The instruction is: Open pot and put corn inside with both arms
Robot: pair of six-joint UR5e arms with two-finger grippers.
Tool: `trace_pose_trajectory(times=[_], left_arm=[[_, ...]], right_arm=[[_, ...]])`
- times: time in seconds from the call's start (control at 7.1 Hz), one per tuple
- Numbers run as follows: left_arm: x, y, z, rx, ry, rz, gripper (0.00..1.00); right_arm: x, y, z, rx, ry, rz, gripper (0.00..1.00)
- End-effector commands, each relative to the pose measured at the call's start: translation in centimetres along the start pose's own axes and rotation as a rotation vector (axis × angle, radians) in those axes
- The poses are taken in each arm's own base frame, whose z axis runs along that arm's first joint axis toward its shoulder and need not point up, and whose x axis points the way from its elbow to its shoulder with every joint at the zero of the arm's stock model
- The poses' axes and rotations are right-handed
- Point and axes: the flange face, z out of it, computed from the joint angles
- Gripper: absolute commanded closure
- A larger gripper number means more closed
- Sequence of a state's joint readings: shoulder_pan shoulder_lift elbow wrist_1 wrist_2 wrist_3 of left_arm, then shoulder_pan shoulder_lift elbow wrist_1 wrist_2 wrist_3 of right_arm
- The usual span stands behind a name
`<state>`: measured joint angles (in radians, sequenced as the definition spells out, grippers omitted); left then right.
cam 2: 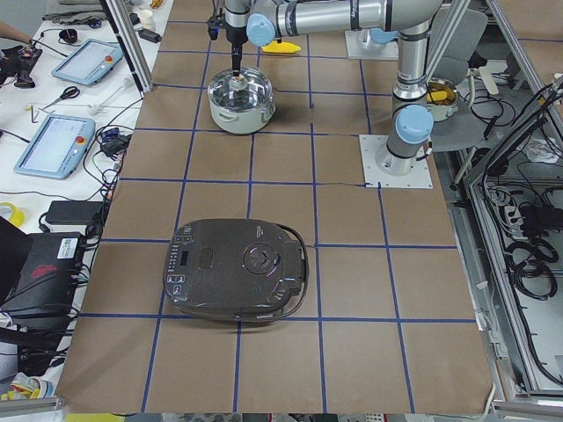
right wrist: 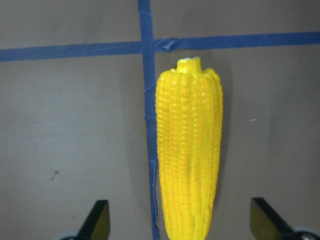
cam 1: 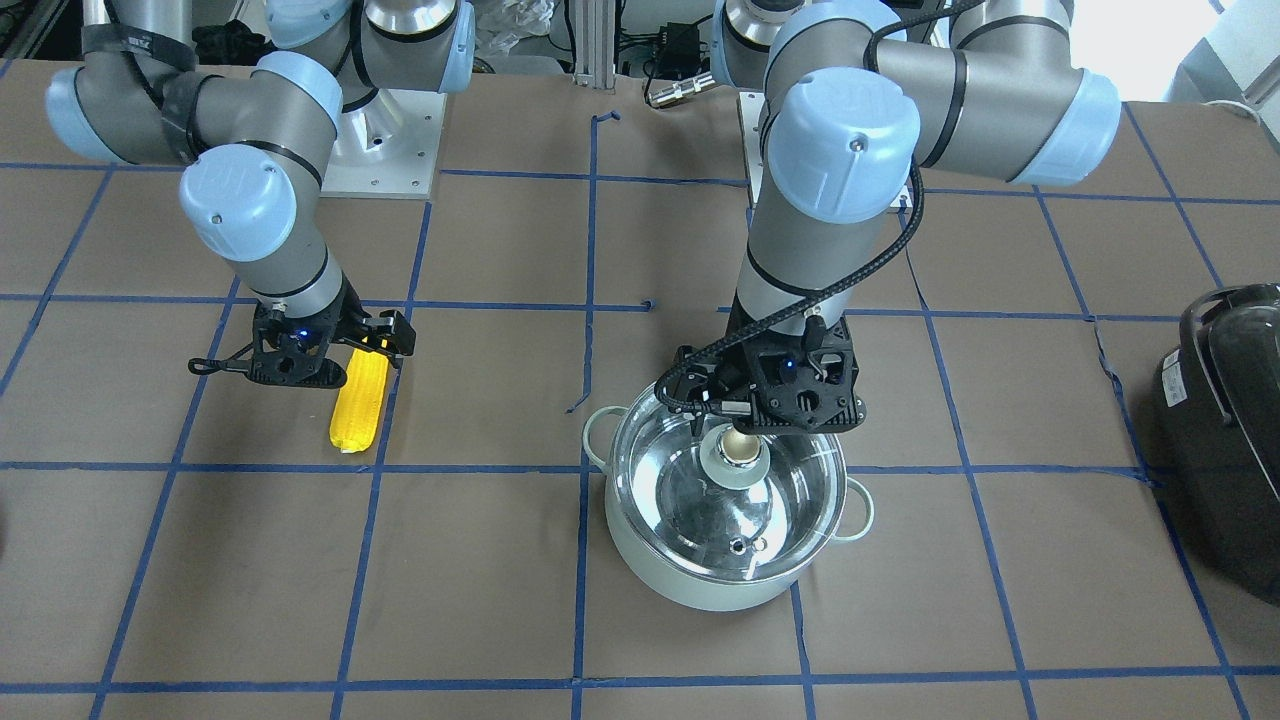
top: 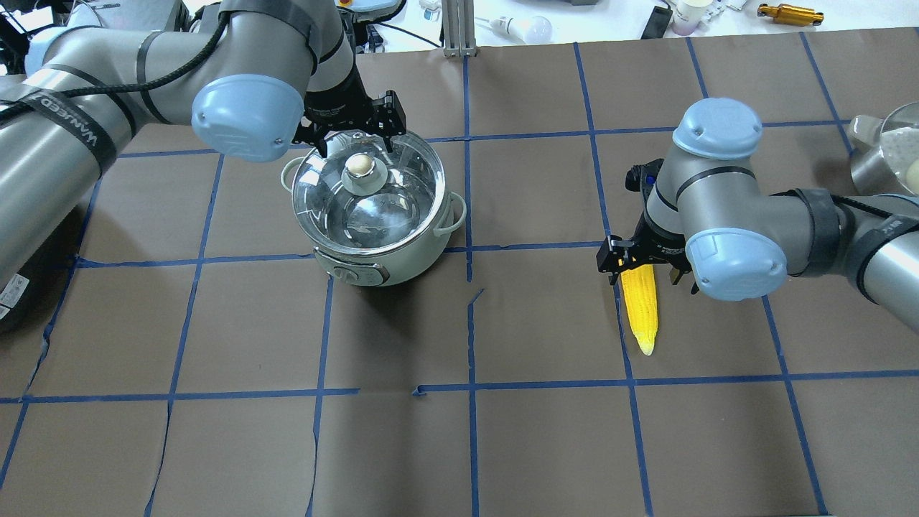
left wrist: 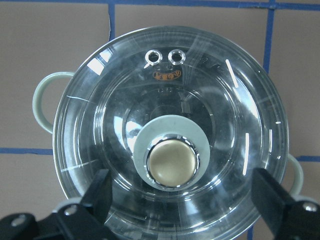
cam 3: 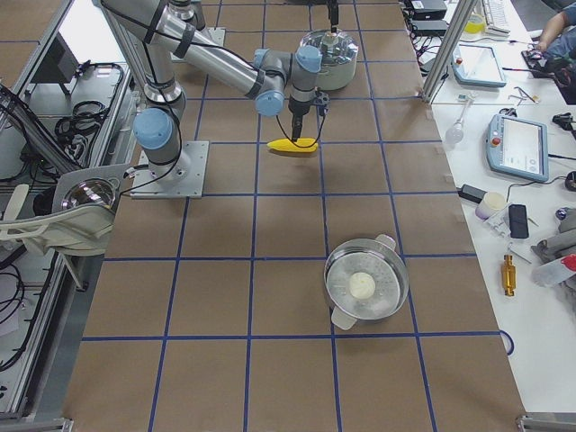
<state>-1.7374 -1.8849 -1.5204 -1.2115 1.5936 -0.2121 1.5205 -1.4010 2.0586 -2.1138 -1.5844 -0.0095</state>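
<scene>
Evidently poised to grasp, left gripper (left wrist: 183, 197) hangs jaws-spread above the brass-coloured knob (left wrist: 172, 163) on the round mint-white pot (top: 380, 262), right gripper (right wrist: 182, 220) likewise above the yellow corn cob (right wrist: 189, 150).

Pot (top: 403, 255) is sitting on the table (top: 546, 445), on the robot's left half, lid (top: 327, 208) resting on it, knob (top: 359, 166) at the lid's middle. Left pincer (top: 355, 131) is hanging just over the lid, fingers standing either side of the knob, apart from it. Corn (top: 640, 309) is lying flat on the table's right half, well apart from the pot, pointed end toward the robot. Right pincer (top: 644, 267) is hovering over the corn, fingers straddling it without touching. Large appliance (cam 2: 237, 281) is sitting toward the table's end on the robot's left; second pot (cam 3: 329, 292) is sitting toward the opposite end.
</scene>
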Motion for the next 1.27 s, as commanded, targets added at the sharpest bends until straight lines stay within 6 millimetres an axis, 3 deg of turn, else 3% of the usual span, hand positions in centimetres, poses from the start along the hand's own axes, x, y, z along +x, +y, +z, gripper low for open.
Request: trace_pose_trajectory(times=[0.0,0.42,0.7,0.85,0.99,1.13], left_arm=[[0.1,0.0,2.5,-0.015,-0.003,0.018,0.00],[0.1,0.0,3.5,-0.034,-0.005,0.022,0.03],[0.1,0.2,3.3,-0.030,-0.006,0.022,0.42],[0.1,0.2,3.5,-0.035,-0.007,0.049,0.55],[0.0,0.2,3.0,-0.026,-0.007,0.058,0.65],[0.0,0.1,2.1,-0.013,-0.003,0.058,0.76]], right_arm=[[0.0,-0.8,1.6,-0.011,0.003,-0.009,0.00],[0.5,-1.9,3.6,-0.001,0.054,-0.009,0.00],[0.5,-1.8,4.2,-0.003,0.052,-0.002,0.01],[0.4,-2.0,4.4,0.001,0.043,0.002,0.01],[0.4,-2.0,4.6,-0.002,0.042,0.002,0.07],[0.4,-2.0,4.8,-0.007,0.040,0.002,0.21]])
